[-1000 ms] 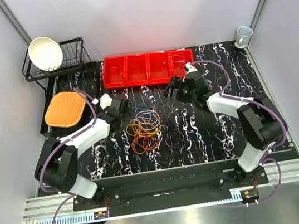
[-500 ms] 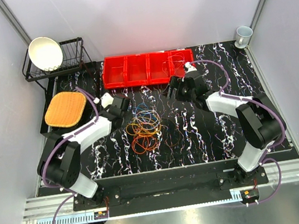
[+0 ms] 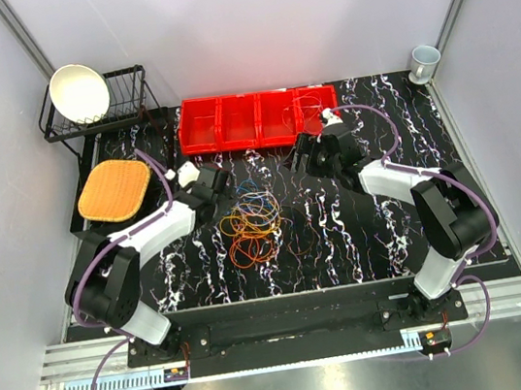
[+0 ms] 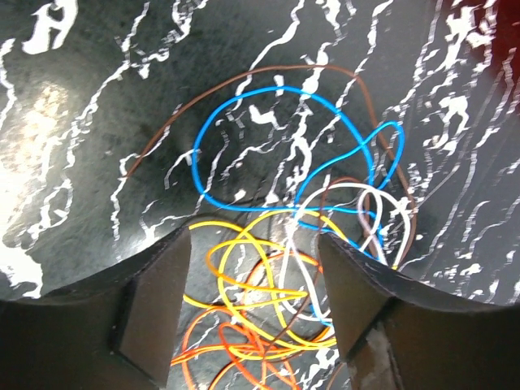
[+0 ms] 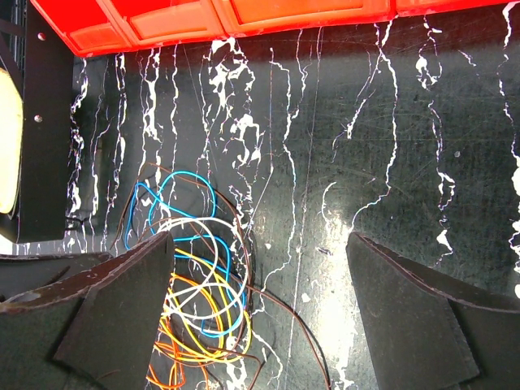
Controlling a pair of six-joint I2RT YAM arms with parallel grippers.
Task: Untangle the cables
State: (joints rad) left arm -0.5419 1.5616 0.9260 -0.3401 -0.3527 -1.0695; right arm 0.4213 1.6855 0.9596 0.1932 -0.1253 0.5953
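Observation:
The cables lie tangled in a heap on the black marbled table: blue, white, yellow, orange and brown loops. My left gripper is open and empty just left of the heap's far end; in its wrist view the yellow loops lie between its fingers and the blue loop lies beyond them. My right gripper is open and empty, to the right of and behind the heap. Its wrist view shows the tangle at its left finger, with a brown strand trailing between the fingers.
A red bin with several compartments stands at the back of the table, also seen in the right wrist view. A dish rack with a white bowl and an orange woven mat are at the left. A cup stands back right.
My left gripper has moved slightly right, toward the heap of cables. My right gripper has barely shifted. The cables have not moved.

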